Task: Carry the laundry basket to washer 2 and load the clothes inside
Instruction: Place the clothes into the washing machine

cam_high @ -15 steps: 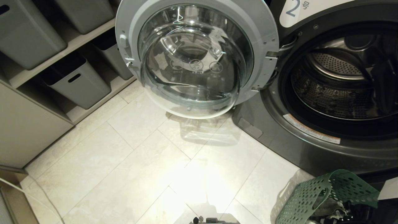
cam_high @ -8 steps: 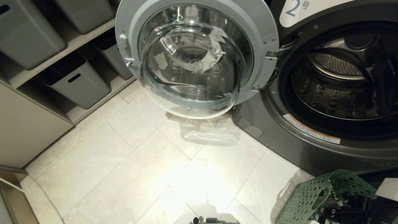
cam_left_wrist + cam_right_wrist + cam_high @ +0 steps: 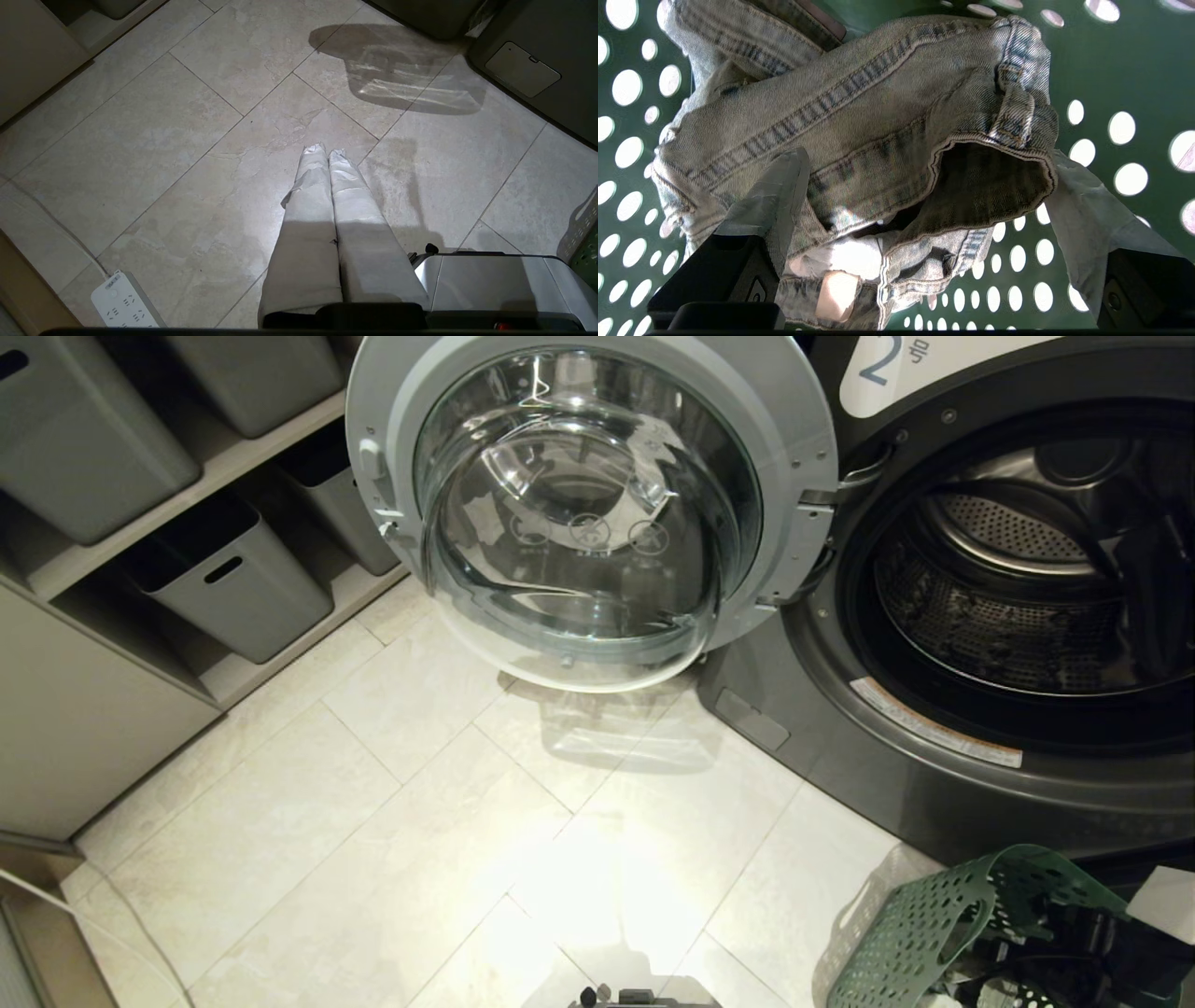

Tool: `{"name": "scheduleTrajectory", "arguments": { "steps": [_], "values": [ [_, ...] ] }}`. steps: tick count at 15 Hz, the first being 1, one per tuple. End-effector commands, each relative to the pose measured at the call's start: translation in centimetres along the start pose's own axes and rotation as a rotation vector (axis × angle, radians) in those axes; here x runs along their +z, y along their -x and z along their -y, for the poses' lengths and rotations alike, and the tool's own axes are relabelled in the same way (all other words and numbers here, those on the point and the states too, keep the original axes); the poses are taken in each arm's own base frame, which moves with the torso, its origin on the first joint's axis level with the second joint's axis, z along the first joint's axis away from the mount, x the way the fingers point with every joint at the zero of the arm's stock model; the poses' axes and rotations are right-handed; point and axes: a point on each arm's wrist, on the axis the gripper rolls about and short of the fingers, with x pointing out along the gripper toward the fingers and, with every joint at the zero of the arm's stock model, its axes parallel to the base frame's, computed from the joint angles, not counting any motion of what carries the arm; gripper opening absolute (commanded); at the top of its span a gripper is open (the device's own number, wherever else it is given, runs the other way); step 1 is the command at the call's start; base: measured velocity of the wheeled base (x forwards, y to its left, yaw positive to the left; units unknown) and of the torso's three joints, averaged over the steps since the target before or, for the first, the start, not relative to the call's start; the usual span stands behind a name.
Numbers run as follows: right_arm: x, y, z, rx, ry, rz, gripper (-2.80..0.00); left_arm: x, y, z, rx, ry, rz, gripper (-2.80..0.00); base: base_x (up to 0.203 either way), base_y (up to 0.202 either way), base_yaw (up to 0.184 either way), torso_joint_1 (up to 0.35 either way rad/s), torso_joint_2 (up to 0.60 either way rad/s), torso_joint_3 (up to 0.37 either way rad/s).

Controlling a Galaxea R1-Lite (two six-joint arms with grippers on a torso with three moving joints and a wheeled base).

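A: Two end effectors. State of each?

B: The right end effector [image 3: 924, 186] is inside the basket [image 3: 1111, 56], fingers spread wide, one finger [image 3: 777, 191] lying on the clothes [image 3: 878, 126] and the other past the bundle's far edge. Nothing is pinched. The left end effector [image 3: 325, 151] has its fingers pressed together, pointing down above the floor [image 3: 163, 140], holding nothing.

A: Location of the task items?

B: The clothes, a pale faded denim bundle, lie between the right fingers against the basket's perforated green wall. In the head view the basket [image 3: 934, 924] stands on the floor [image 3: 373, 803] just in front of the washer [image 3: 934, 784], below its drum opening. The right arm enters the basket from above. The washer door [image 3: 588, 504] stands swung open to the left, and the label [image 3: 887, 364] reads 2.

A: Surroundings?

B: Grey bins [image 3: 233, 583] sit on shelves beyond the left end effector; a white power strip [image 3: 121, 298] lies on the floor close by it.
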Motion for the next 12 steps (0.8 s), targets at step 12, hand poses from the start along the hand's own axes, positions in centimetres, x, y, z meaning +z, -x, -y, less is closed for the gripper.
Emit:
{"name": "scheduleTrajectory", "arguments": {
  "steps": [12],
  "values": [
    [0.0, 0.2, 2.8, -0.092, -0.054, -0.023, 0.0, 0.0, 0.0, 0.0, 0.0, 0.001, 0.0, -2.8, 0.0, 0.0, 0.0, 0.0, 0.0, 0.0]
  ]
}}
